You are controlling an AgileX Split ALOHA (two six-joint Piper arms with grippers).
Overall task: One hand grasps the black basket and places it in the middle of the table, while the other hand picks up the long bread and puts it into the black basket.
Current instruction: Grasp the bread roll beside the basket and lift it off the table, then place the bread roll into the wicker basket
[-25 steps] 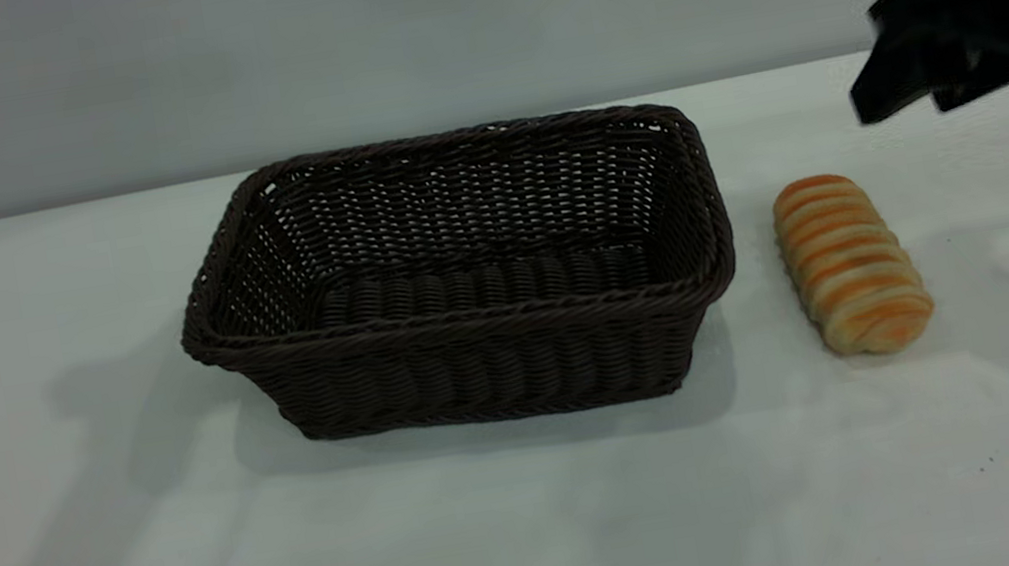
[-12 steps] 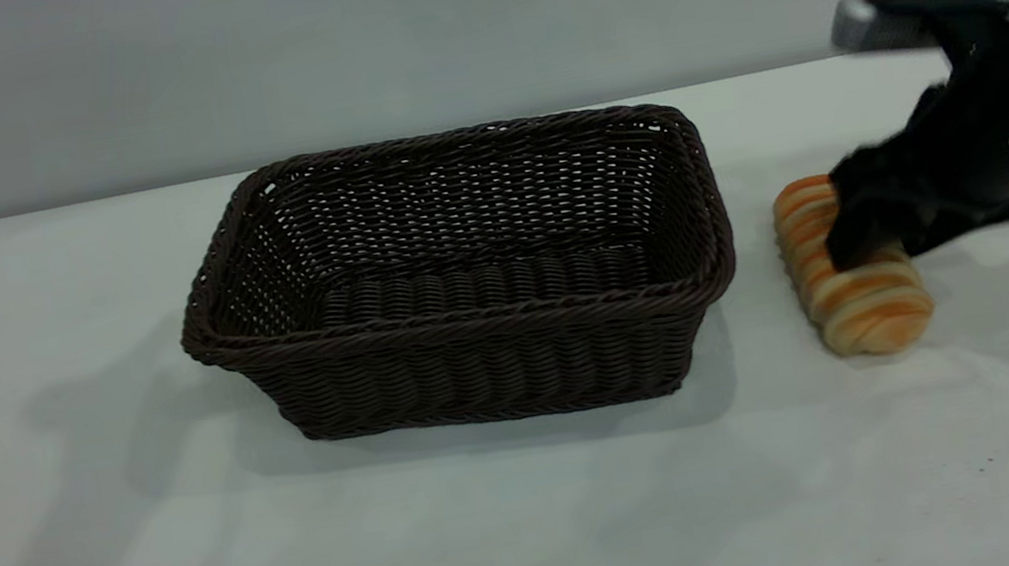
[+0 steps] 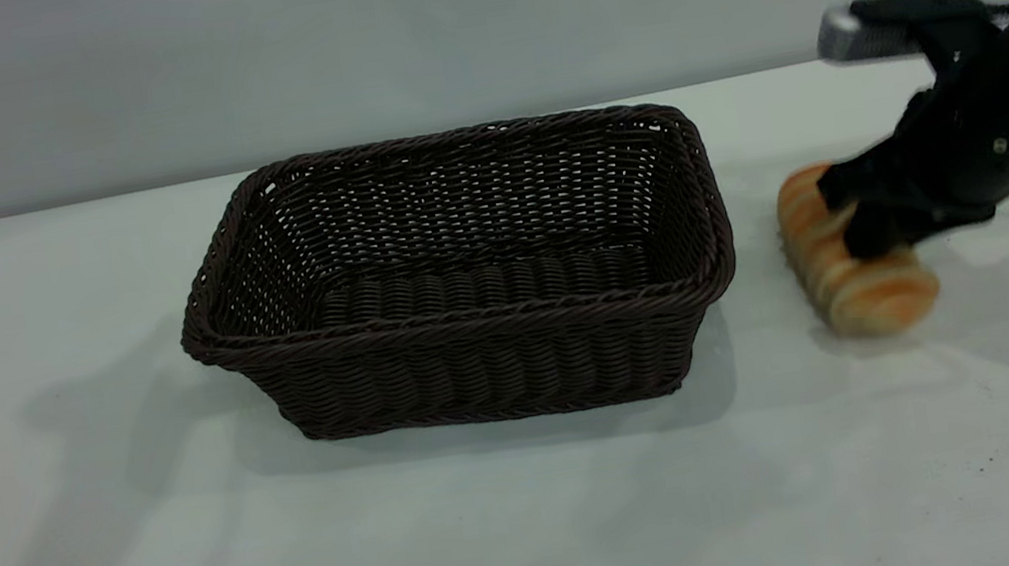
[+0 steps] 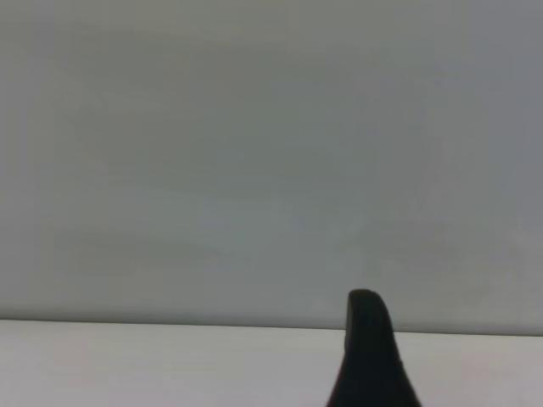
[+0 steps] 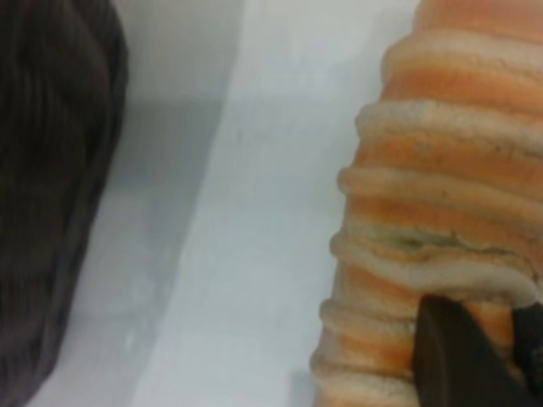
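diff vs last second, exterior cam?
The right black gripper came down from the upper right onto the striped orange-and-cream long bread and now grips its middle; the loaf has shifted and turned slightly. The dark woven wicker basket stayed put on the pale table.

Big dark-brown woven wicker basket (image 3: 464, 279) sits upright and empty mid-table; the small orange-and-cream ridged loaf (image 3: 852, 268) lies just right of it, gripped.
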